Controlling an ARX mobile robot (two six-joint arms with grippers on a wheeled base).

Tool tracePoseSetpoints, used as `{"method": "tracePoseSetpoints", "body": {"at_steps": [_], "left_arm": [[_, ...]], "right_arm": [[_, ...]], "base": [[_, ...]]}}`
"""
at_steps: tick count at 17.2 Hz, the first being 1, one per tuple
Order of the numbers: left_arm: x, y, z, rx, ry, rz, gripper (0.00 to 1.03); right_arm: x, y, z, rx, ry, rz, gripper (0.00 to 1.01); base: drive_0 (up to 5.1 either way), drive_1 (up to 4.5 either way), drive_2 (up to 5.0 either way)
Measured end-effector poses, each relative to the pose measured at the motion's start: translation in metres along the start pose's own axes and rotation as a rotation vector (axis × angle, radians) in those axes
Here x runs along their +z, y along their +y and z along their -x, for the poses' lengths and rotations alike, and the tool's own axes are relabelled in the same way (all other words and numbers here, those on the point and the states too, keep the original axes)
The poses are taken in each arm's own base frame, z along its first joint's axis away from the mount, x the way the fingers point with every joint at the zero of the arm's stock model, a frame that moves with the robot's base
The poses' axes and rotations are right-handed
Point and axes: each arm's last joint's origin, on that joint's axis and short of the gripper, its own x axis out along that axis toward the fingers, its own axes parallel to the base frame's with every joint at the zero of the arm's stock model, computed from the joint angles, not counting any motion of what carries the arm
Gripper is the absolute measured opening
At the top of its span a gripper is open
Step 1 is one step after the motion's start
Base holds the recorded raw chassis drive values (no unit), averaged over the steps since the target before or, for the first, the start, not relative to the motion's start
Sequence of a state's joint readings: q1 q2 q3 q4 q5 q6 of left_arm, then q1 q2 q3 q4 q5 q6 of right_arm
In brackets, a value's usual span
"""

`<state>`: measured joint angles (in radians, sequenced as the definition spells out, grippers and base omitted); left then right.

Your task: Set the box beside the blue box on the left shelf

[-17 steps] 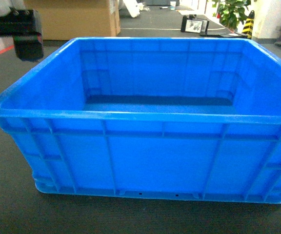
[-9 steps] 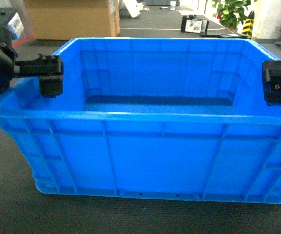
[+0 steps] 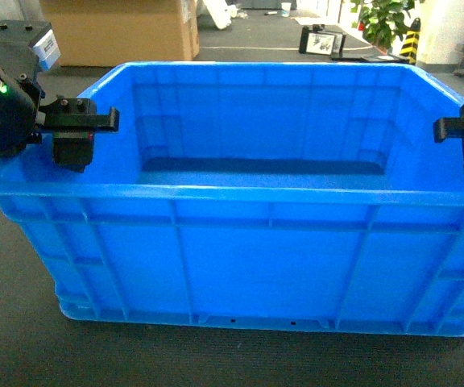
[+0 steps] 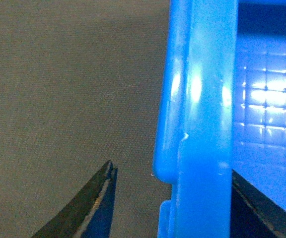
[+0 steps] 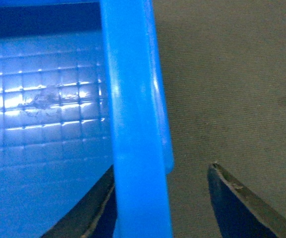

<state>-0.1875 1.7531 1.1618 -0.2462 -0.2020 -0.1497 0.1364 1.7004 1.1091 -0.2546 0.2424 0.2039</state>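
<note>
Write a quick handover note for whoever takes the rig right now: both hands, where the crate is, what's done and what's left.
Left hand: open, straddling the left rim of the blue crate, one finger outside, the other inside; not closed on it.
Right hand: open, straddling the right rim the same way, outer finger clear of the wall.
Crate: on the dark floor in front of the robot, upright and empty.
Done: both hands lined up on opposite rims.
Left: close both hands, lift, carry to the left shelf, set down beside the other blue box. Neither shows in these views.
</note>
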Motion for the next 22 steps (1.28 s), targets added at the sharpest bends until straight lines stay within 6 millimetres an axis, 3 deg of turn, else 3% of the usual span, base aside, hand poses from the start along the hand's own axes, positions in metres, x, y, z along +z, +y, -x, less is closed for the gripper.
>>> {"method": "tracePoseSetpoints", "body": {"at_steps": [3, 7, 9, 11, 13, 15, 20, 22], "left_arm": [[0.000, -0.002, 0.002, -0.017, 0.006, -0.002, 0.21], [-0.001, -0.004, 0.006, -0.010, -0.002, 0.020, 0.15], [-0.006, -0.005, 0.018, 0.019, -0.038, 0.012, 0.14], [-0.015, -0.003, 0.042, 0.017, -0.103, 0.005, 0.14], [-0.023, 0.005, 0.084, 0.037, -0.235, 0.016, 0.14], [-0.049, 0.014, 0.122, 0.063, -0.331, 0.018, 0.14], [-0.134, 0.027, 0.163, 0.100, -0.314, 0.034, 0.14], [-0.143, 0.031, 0.177, 0.090, -0.391, 0.076, 0.13]], "right_arm": [[0.000, 0.000, 0.001, 0.013, -0.001, 0.006, 0.21], [-0.002, -0.001, 0.005, 0.012, -0.010, 0.005, 0.18], [-0.005, 0.003, 0.017, 0.011, -0.060, 0.010, 0.18], [-0.008, 0.007, 0.043, 0.030, -0.142, 0.019, 0.18], [-0.015, 0.008, 0.081, 0.045, -0.268, 0.022, 0.18], [-0.034, 0.006, 0.114, 0.055, -0.355, 0.028, 0.17], [-0.107, -0.002, 0.148, 0.061, -0.347, 0.068, 0.17], [-0.110, -0.007, 0.159, 0.066, -0.406, 0.037, 0.16]], "base": [[0.0, 0.00, 0.0], [0.0, 0.00, 0.0], [0.0, 0.00, 0.0], [0.0, 0.00, 0.0], [0.0, 0.00, 0.0], [0.0, 0.00, 0.0], [0.0, 0.00, 0.0], [0.0, 0.00, 0.0]]}}
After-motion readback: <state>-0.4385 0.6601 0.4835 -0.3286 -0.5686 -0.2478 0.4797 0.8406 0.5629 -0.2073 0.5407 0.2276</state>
